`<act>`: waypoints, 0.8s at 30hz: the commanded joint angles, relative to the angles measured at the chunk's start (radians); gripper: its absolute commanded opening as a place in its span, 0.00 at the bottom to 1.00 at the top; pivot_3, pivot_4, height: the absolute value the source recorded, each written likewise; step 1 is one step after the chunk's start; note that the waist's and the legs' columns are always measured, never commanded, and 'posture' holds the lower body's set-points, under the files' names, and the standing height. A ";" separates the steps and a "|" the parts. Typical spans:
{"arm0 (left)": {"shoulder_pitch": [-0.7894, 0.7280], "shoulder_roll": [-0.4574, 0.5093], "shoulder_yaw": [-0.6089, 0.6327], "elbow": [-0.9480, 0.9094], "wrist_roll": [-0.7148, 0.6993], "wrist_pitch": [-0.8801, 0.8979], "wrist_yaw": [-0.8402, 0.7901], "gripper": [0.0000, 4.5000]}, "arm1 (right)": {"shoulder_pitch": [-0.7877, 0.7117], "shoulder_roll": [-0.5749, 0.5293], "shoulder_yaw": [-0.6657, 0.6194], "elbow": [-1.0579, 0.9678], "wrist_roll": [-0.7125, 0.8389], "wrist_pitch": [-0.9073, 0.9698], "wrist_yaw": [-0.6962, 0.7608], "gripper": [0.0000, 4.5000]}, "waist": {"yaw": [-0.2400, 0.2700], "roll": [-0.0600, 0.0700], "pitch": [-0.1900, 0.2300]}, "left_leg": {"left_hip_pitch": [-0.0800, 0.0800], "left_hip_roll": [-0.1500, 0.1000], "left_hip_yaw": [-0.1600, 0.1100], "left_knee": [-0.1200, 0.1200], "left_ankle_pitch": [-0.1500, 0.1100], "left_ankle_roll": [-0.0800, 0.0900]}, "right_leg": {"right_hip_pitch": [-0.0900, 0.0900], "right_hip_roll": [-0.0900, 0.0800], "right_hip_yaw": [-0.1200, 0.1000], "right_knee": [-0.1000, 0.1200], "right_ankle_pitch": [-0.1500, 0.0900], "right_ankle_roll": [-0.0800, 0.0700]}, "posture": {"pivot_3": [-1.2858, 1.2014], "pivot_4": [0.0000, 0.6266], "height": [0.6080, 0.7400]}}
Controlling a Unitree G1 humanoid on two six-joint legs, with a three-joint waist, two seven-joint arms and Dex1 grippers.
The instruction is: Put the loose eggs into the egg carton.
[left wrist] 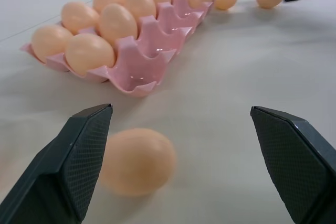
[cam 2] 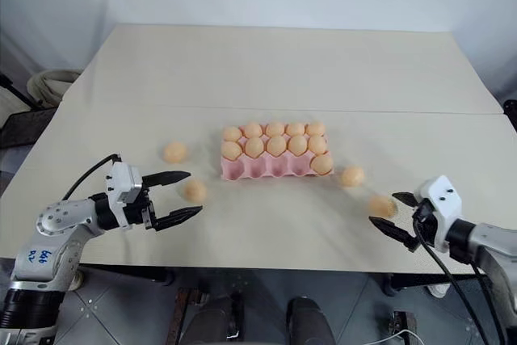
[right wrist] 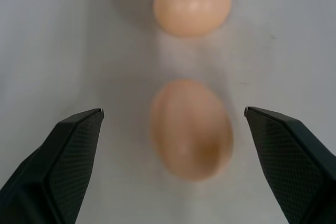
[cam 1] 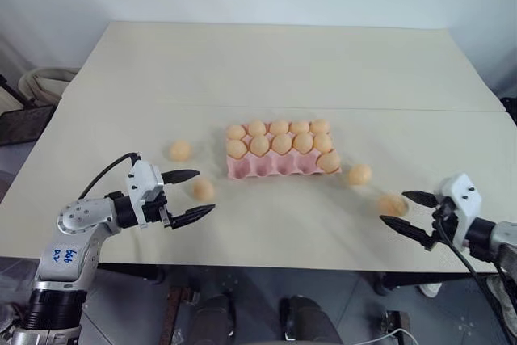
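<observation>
On the table, the pink carton holds eleven pale-orange eggs. Four eggs lie loose. Both grippers, left and right, gape wide, empty.

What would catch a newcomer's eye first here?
The pink egg carton mid-table, its back two rows full and its near row almost empty. Four loose eggs lie around it; the open left gripper flanks one, and the open right gripper flanks another.
</observation>
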 commanded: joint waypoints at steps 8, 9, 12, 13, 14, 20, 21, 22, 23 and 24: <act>0.050 0.008 0.050 -0.078 -0.045 0.012 0.006 1.00 | -0.041 0.010 0.014 -0.028 0.030 -0.047 0.073 0.46 | -0.003 0.000 0.000 | 0.001 0.000 0.000 0.002 0.000 0.000 | 0.000 0.000 0.000 0.004 0.000 0.000 | 0.52 0.24 1.00; 0.054 0.007 0.052 -0.083 -0.047 0.012 0.007 1.00 | -0.045 0.010 0.015 -0.049 0.041 -0.033 0.072 0.46 | -0.005 0.000 0.000 | 0.001 0.000 0.000 0.002 0.001 0.000 | 0.000 0.000 0.000 0.004 0.000 0.000 | 0.52 0.24 1.00; 0.060 -0.009 0.056 -0.103 -0.066 -0.004 0.002 1.00 | -0.089 0.023 0.052 -0.147 0.089 0.017 0.069 0.46 | -0.006 0.000 0.000 | 0.002 0.001 0.000 0.002 0.001 -0.001 | 0.000 0.001 0.001 0.007 0.000 0.000 | 0.52 0.24 1.00; 0.062 -0.014 0.054 -0.112 -0.072 -0.012 -0.004 1.00 | -0.116 0.032 0.072 -0.174 0.094 0.028 0.062 0.46 | -0.006 0.000 0.000 | 0.002 0.001 0.000 0.002 0.002 -0.001 | 0.000 0.001 0.001 0.007 0.000 0.000 | 0.52 0.24 1.00; 0.061 -0.021 0.050 -0.119 -0.063 -0.039 -0.008 1.00 | -0.159 0.048 0.097 -0.197 0.105 0.059 0.044 0.46 | -0.006 0.000 0.000 | 0.002 0.001 0.000 0.002 0.002 -0.002 | 0.000 0.001 0.001 0.008 0.000 0.000 | 0.52 0.24 1.00; 0.055 -0.013 0.026 -0.142 -0.049 -0.085 -0.044 1.00 | -0.464 0.171 0.327 -0.132 -0.005 0.178 -0.071 0.46 | -0.006 0.000 0.000 | 0.002 0.001 0.000 0.002 0.002 -0.007 | -0.002 0.000 0.001 0.008 0.000 -0.001 | 0.52 0.24 1.00; 0.054 -0.011 0.027 -0.140 -0.048 -0.085 -0.044 1.00 | -0.492 0.188 0.344 -0.109 -0.018 0.184 -0.082 0.46 | -0.005 0.000 0.000 | 0.002 0.001 0.000 0.001 0.002 -0.007 | -0.003 0.000 0.001 0.008 0.000 -0.001 | 0.52 0.24 1.00; 0.054 -0.009 0.028 -0.138 -0.046 -0.085 -0.044 1.00 | -0.517 0.203 0.368 -0.086 -0.030 0.191 -0.084 0.46 | -0.002 0.000 0.000 | 0.001 0.001 0.000 0.001 0.002 -0.007 | -0.003 0.000 0.000 0.007 0.000 -0.002 | 0.52 0.24 1.00; 0.056 -0.011 0.029 -0.140 -0.046 -0.082 -0.037 1.00 | -0.539 0.214 0.395 -0.057 -0.058 0.174 -0.085 0.46 | 0.000 0.000 0.000 | 0.000 0.001 -0.001 0.000 0.002 -0.006 | -0.003 0.000 0.000 0.006 0.000 -0.002 | 0.52 0.24 1.00; 0.059 -0.011 0.027 -0.144 -0.044 -0.080 -0.033 1.00 | -0.557 0.224 0.418 -0.030 -0.082 0.161 -0.084 0.46 | 0.000 0.000 0.000 | -0.001 0.001 -0.001 0.000 0.002 -0.005 | -0.004 0.000 -0.001 0.006 0.000 -0.002 | 0.52 0.24 1.00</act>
